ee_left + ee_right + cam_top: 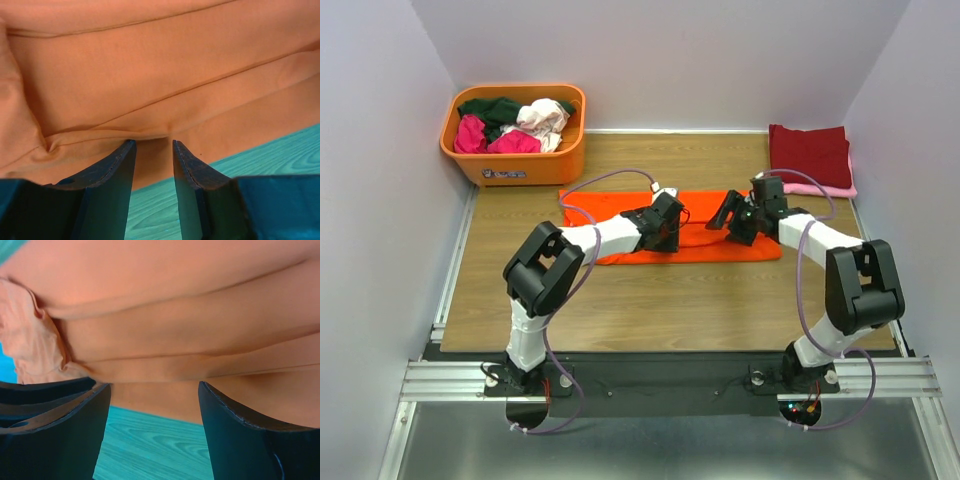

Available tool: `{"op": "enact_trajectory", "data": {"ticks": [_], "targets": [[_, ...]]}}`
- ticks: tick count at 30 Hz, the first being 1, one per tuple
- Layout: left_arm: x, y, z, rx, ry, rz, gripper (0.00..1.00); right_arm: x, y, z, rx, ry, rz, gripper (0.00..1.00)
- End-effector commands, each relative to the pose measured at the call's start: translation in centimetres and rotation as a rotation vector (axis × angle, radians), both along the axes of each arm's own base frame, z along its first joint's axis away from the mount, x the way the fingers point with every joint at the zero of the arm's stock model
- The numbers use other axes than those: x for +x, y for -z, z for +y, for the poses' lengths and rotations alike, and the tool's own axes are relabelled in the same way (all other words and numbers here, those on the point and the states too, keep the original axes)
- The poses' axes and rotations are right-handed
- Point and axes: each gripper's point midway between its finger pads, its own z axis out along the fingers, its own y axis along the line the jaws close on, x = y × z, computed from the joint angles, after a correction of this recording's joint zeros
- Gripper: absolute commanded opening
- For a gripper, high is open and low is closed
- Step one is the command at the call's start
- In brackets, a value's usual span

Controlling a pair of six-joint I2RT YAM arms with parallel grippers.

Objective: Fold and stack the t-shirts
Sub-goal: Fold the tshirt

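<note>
A bright orange t-shirt [610,208] lies folded into a long strip across the middle of the wooden table. My left gripper [668,238] is open, its tips at the shirt's near edge [150,90], with nothing between the jaws [152,142]. My right gripper [738,230] is wide open and empty at the near edge of the strip's right part [175,340], jaws [152,385] over the cloth. A folded dark red t-shirt [808,150] lies on a pink one [835,190] at the back right.
An orange plastic tub [515,165] at the back left holds dark green [490,108], magenta [470,135] and whitish-pink [545,115] shirts. White walls close in the table on three sides. Bare wood [660,300] lies between the shirt and the arm bases.
</note>
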Motion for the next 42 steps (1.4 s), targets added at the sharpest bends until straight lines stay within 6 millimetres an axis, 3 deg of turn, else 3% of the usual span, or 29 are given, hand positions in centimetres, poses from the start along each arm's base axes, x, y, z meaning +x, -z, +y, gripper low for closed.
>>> {"op": "enact_trajectory", "data": {"ticks": [1, 9, 22, 31, 35, 42], "targets": [[0.9, -5.1, 1.1, -0.058, -0.052, -0.094, 0.47, 0.4, 0.1, 1.9, 0.008, 0.017, -0.002, 0.76], [0.9, -8.0, 4.4, -0.096, -0.114, -0.14, 0.5, 0.1, 1.2, 2.9, -0.002, 0.065, 0.034, 0.76], [-1.3, -7.6, 10.9, -0.08, -0.194, -0.14, 0.51, 0.4, 2.2, 5.2, 0.013, 0.088, 0.059, 0.76], [-4.1, -6.4, 15.8, -0.061, -0.269, -0.124, 0.51, 4.1, 0.5, 6.3, 0.03, 0.107, 0.0, 0.76], [-4.5, -6.3, 17.2, -0.062, -0.3, -0.128, 0.51, 5.3, 0.0, 6.7, 0.041, 0.107, -0.013, 0.76], [-4.5, -5.5, 18.7, -0.043, -0.334, -0.114, 0.51, 7.0, 0.8, 6.3, 0.003, 0.116, -0.027, 0.76]]}}
